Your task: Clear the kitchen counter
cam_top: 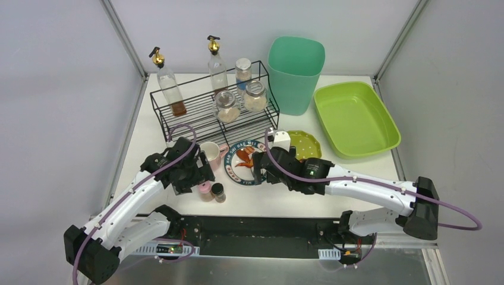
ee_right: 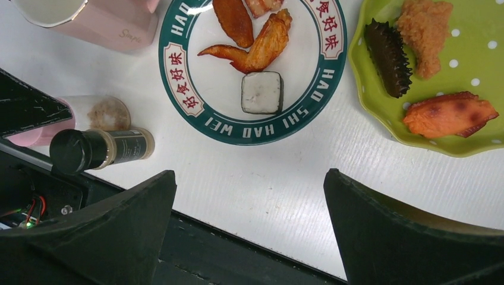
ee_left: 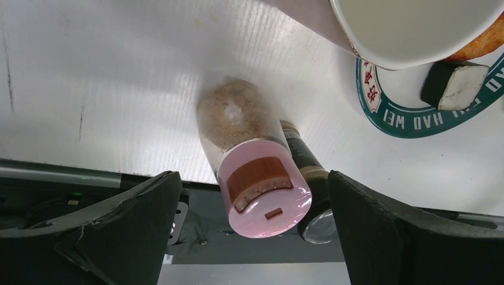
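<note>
Counter [cam_top: 270, 199]: white top spanning the scene, arm bases at its near edge, carrying everything below
Left claw [ee_left: 254, 196]: open wide, one finger on either side of the pink-lid shaker, touching neither side
Right claw [ee_right: 249, 190]: open wide and holding nothing, over bare counter at the near rim of the round plate
Pink-lid shaker [ee_left: 249, 172]: near the counter's near edge, brown grains inside
Dark shaker [ee_right: 101, 148]: just right of the pink-lid shaker, black cap
Mug [cam_top: 209, 153]: pink, just far of the shakers, left of the round plate
Round plate [ee_right: 261, 127]: green lettered rim, holds fried pieces and a pale cube
Dotted plate [ee_right: 475, 65]: lime, right of the round plate, with three pieces of food
Rack [cam_top: 202, 119]: black wire, far left, bottles and jars on it
Bin [cam_top: 295, 74]: teal, far centre, right of the rack
Tray [cam_top: 356, 119]: lime, far right, beside the bin
</note>
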You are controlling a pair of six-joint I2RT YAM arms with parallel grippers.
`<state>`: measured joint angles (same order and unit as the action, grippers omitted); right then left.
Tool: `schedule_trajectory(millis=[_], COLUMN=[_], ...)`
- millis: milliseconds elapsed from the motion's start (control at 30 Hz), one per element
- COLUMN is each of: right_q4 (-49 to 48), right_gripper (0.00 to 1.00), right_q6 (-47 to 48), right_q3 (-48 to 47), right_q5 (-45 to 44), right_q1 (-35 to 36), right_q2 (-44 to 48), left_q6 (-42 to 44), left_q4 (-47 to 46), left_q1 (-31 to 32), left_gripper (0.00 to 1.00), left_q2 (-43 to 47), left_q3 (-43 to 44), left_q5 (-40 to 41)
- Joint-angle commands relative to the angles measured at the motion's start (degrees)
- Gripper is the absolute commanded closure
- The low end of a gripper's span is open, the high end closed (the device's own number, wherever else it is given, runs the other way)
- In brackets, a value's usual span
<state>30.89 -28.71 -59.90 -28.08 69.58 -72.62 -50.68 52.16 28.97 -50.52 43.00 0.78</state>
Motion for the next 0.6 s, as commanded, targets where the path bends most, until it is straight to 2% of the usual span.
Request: schedule_trajectory(millis=[0,433,567], right_q4=[-2.12,-2.62,-2.42], right_gripper=[0.01,0.01,0.01], right_q6=[-1.56,-3.58,-4.19], right_q3=[1.53,3.55,4.02], right_q5=[-1.00,-0.74,-1.08], right_q1=[0.46,0.75,1.23], right_q2=[3.47,3.44,3.95], left_q6=[-2.06,-1.58,-0.68], left_q4=[-1.05,-1.06,-0.86], left_q1=[0.82,1.44,1.44], left_gripper=[0.05,0.44,0.64], left_q2=[0.71,0.93,0.64], left_q3=[-1.41,-1.19,0.05], left_q5=[1.22,0.55,0.79])
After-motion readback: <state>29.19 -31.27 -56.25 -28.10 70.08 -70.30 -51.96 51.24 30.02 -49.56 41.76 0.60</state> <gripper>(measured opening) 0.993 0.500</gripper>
